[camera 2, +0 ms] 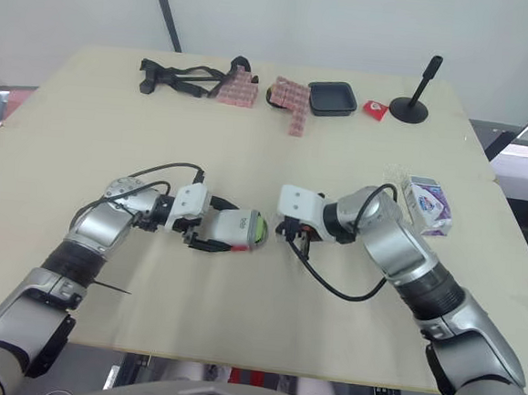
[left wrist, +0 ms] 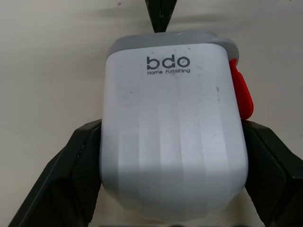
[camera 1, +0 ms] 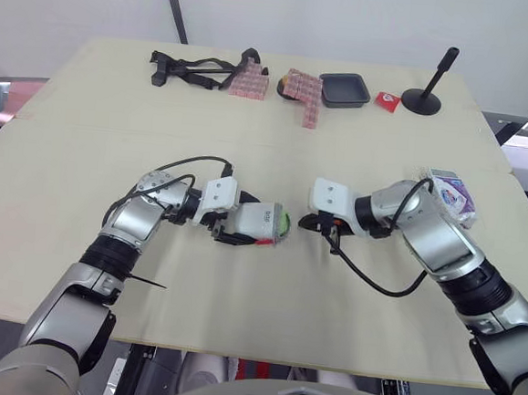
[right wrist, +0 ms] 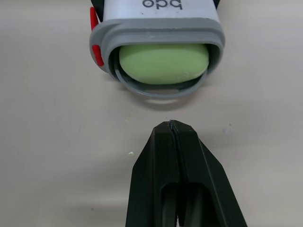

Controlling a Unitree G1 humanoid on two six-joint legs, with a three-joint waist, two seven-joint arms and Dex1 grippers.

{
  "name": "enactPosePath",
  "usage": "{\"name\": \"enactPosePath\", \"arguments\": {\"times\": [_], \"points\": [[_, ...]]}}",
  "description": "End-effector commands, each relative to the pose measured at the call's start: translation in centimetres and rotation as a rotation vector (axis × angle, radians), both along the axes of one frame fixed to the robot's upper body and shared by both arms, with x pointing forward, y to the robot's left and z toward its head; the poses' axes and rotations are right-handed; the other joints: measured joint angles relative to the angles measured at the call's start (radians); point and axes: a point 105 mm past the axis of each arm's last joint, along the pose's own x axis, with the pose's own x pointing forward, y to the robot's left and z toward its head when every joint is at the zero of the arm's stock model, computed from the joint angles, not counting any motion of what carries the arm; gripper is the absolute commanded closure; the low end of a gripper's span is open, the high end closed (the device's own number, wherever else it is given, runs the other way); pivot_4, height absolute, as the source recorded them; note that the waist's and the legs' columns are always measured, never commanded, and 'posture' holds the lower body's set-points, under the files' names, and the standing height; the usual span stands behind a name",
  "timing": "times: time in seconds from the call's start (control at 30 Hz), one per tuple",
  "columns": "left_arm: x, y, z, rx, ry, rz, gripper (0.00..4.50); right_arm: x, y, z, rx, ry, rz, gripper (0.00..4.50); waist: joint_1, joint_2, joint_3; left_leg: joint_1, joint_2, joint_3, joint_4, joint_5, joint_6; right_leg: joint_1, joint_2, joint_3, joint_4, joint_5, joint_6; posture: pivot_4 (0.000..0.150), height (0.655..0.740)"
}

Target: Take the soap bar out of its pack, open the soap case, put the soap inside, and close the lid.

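Observation:
A white soap case (camera 1: 255,221) with a grey rim and red clasp lies on its side on the table, and my left gripper (camera 1: 241,225) is shut on it, one finger (left wrist: 61,175) on each flank. The green soap bar (right wrist: 164,63) sits inside the case's open mouth, facing my right gripper (right wrist: 173,126). That gripper is shut and empty, its tips a short way in front of the opening without touching. The white and purple soap pack (camera 1: 452,196) lies at the table's right edge.
Along the far edge lie a black strap tool (camera 1: 194,69), pink patterned boxes (camera 1: 301,92), a black tray (camera 1: 345,89), a small red packet (camera 1: 387,101) and a black stand (camera 1: 425,96). The table's front edge (camera 1: 234,346) is close below both arms.

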Motion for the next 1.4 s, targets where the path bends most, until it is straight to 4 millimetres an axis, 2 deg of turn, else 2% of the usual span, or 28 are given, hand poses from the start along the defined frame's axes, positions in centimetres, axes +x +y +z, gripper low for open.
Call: {"name": "enactPosePath", "arguments": {"times": [0.03, 0.2, 0.43, 0.63, 0.93, 1.13, 1.23, 1.33, 1.37, 1.4], "points": [[-0.2, -0.3, 0.2, -0.003, -0.017, -0.013, 1.01, 0.4, 0.0, 0.9, 0.017, -0.036, -0.007, 4.49, 0.001, 0.0, 0.0, 0.0, 0.0, 0.0, 0.0, 0.0, 0.0, 0.0, 0.0, 0.0, 0.0, 0.0, 0.0, 0.15, 0.74], [-0.4, -0.6, 0.4, -0.034, -0.019, -0.006, 1.01, 0.6, -1.7, 0.7, 0.059, -0.035, -0.092, 4.49, 0.011, 0.0, 0.0, -0.001, 0.0, 0.0, 0.0, 0.0, 0.0, 0.0, 0.0, 0.0, 0.0, 0.0, 0.0, 0.15, 0.74], [-1.2, -1.1, 0.8, -0.109, -0.017, -0.001, 1.01, -0.2, -4.4, 0.4, 0.189, -0.03, -0.228, 4.49, 0.021, 0.0, 0.0, -0.001, 0.0, 0.0, 0.0, 0.0, 0.0, 0.0, 0.0, 0.0, -0.002, 0.0, 0.0, 0.15, 0.74], [-2.1, -1.5, 0.6, -0.124, -0.014, -0.018, 1.01, -1.5, -5.2, 0.8, 0.373, -0.044, -0.295, 4.49, 0.021, 0.0, 0.0, -0.001, 0.0, 0.0, -0.001, 0.0, 0.0, 0.0, 0.0, 0.0, -0.003, 0.0, 0.0, 0.15, 0.74], [-2.1, -2.0, 0.3, -0.127, -0.028, 0.003, 1.01, -2.6, -6.6, -1.3, 0.454, -0.133, -0.41, 4.49, 0.016, 0.0, 0.0, -0.001, 0.0, 0.0, -0.001, 0.0, 0.0, 0.0, -0.001, 0.0, -0.006, 0.0, 0.0, 0.15, 0.74], [-1.7, -2.3, 0.6, -0.134, -0.054, 0.015, 1.01, -2.9, -6.9, -1.3, 0.537, -0.14, -0.421, 4.49, 0.002, 0.0, 0.0, -0.001, 0.0, 0.0, -0.002, 0.0, 0.0, 0.0, -0.001, 0.0, -0.007, 0.0, 0.0, 0.15, 0.74], [-1.7, -2.4, 0.6, -0.134, -0.057, 0.013, 1.01, -3.4, -7.0, -1.0, 0.561, -0.093, -0.383, 3.69, -0.003, 0.0, 0.0, -0.001, 0.0, 0.0, -0.002, 0.0, 0.0, 0.0, -0.001, 0.0, -0.008, 0.0, 0.0, 0.15, 0.74], [-1.7, -2.5, 0.6, -0.13, -0.068, 0.006, 1.01, -4.1, -6.6, -0.3, 0.606, 0.008, -0.336, 2.66, -0.006, 0.0, 0.0, -0.001, 0.0, 0.0, -0.002, 0.0, 0.0, 0.001, -0.001, 0.0, -0.008, 0.0, 0.0, 0.15, 0.74], [-1.6, -2.6, 0.7, -0.13, -0.078, 0.004, 1.01, -4.4, -6.4, -0.2, 0.612, 0.072, -0.333, 2.58, -0.006, 0.0, 0.0, -0.001, 0.0, 0.0, -0.002, 0.0, 0.0, 0.001, -0.001, 0.0, -0.008, 0.0, 0.0, 0.15, 0.74], [-1.6, -2.6, 0.8, -0.131, -0.088, 0.003, 1.01, -4.7, -6.2, -0.2, 0.616, 0.129, -0.33, 1.95, -0.006, 0.0, 0.0, -0.001, 0.0, -0.001, -0.002, 0.0, 0.0, 0.001, -0.001, -0.001, -0.008, 0.0, 0.0, 0.15, 0.74]]}}
